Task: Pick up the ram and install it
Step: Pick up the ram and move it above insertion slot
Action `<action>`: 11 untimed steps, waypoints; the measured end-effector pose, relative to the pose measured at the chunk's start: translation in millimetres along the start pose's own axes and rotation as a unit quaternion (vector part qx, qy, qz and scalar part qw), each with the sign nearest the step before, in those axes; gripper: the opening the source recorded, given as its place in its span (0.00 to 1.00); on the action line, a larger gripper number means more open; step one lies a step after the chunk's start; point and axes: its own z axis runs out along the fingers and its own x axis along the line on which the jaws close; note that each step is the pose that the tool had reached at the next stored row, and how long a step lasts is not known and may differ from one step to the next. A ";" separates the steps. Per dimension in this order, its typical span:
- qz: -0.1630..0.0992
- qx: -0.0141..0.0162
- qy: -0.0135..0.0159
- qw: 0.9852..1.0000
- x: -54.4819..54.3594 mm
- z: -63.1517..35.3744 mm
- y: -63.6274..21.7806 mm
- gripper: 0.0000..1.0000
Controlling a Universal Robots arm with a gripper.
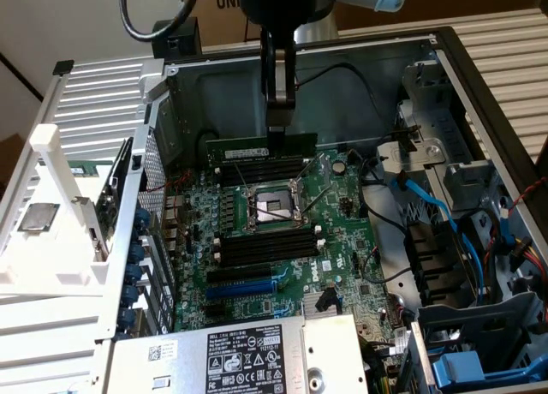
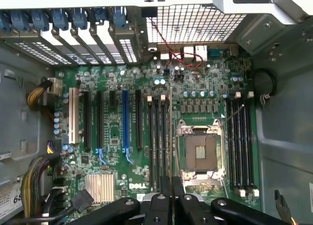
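Note:
The ram (image 1: 257, 146), a long green stick with black chips, hangs level above the motherboard (image 1: 342, 210), held at its top edge. My gripper (image 1: 279, 128) comes down from above and is shut on it. In the exterior view the ram lines up just over the far black memory slots (image 1: 261, 170), behind the CPU socket (image 1: 269, 208); it is not seated in any slot. In the wrist view the ram (image 2: 170, 137) shows edge-on as a thin line between my gripper's (image 2: 170, 194) black fingers, beside one bank of memory slots (image 2: 159, 137) and the CPU socket (image 2: 200, 152).
A second bank of memory slots (image 1: 265, 245) and a blue expansion slot (image 1: 244, 287) lie nearer the exterior camera. The power supply (image 1: 244, 355) is at the front, a drive cage with blue cables (image 1: 428, 205) on the exterior view's right, and a white holder (image 1: 51, 231) on its left.

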 end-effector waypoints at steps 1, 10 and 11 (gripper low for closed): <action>0.000 0.000 0.000 1.000 0.8 1.9 -0.6 0.12; 0.000 0.000 0.000 1.000 10.3 28.7 -8.7 0.12; 0.000 0.001 0.000 1.000 10.2 32.3 -9.0 0.12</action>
